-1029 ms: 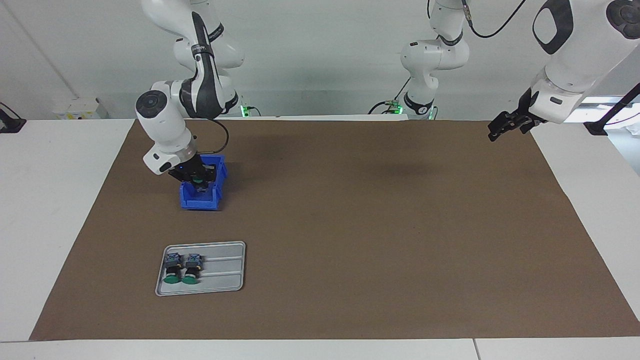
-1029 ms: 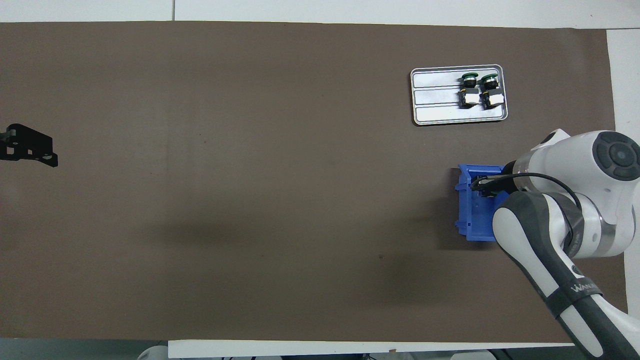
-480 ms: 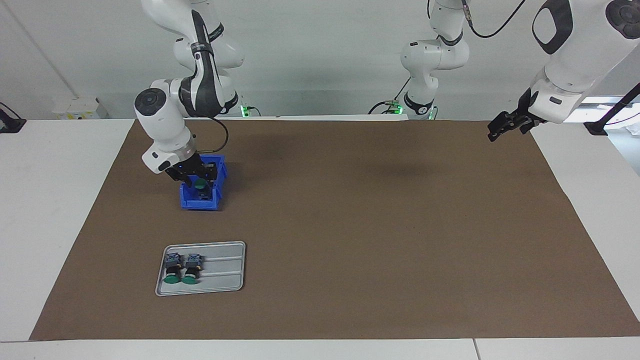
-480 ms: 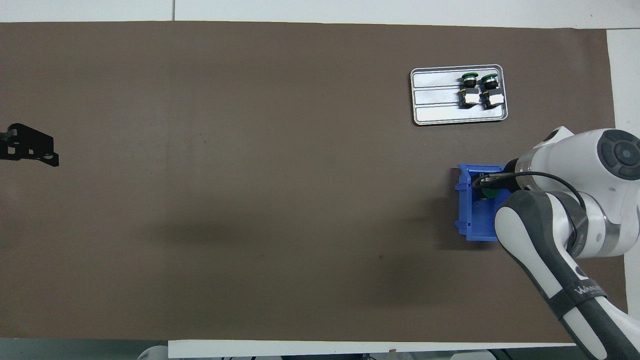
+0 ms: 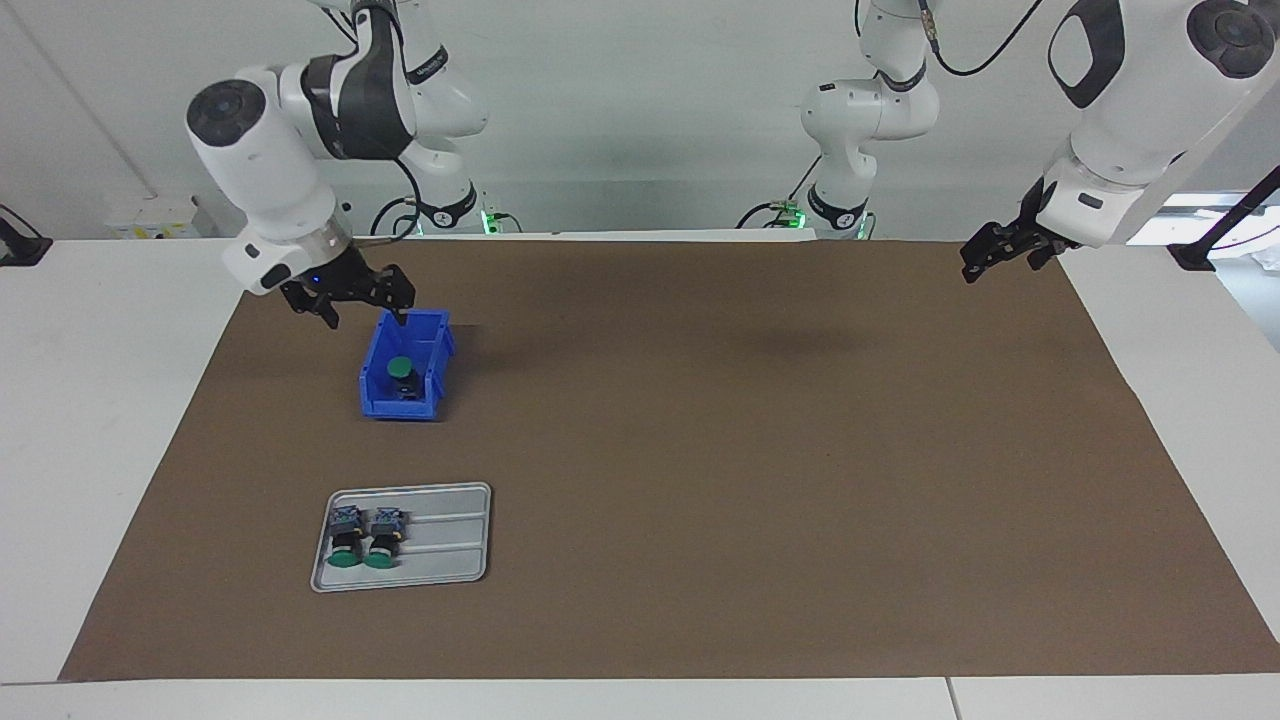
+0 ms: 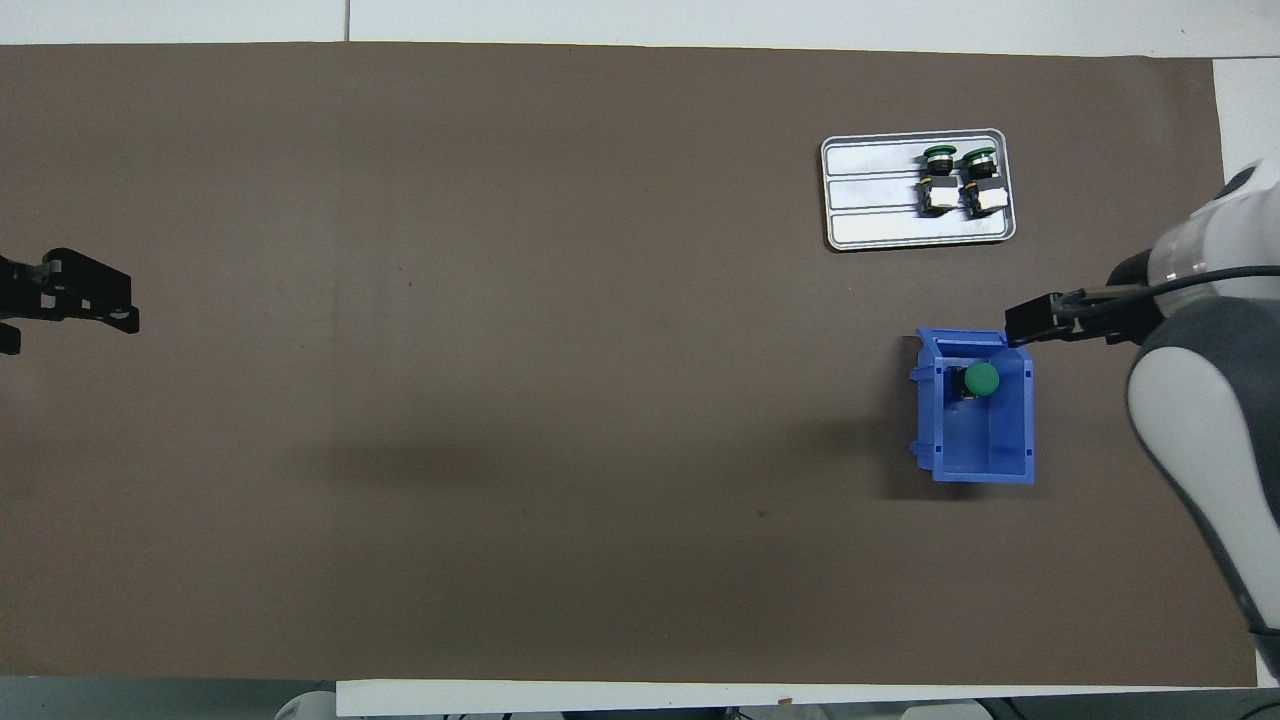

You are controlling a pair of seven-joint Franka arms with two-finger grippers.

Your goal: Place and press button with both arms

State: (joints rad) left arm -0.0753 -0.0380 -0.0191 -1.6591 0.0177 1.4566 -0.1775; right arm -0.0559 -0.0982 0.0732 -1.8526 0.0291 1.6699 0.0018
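Facing view: right gripper hangs above the blue bin, fingers spread apart, holding nothing. The button stands upright in the bin, green cap up, untouched. Left gripper waits over the mat's edge at the left arm's end, open and empty. Two more buttons lie on the metal tray.

Overhead view: button sits in the bin's part farther from the robots; right gripper is just off the bin's rim.
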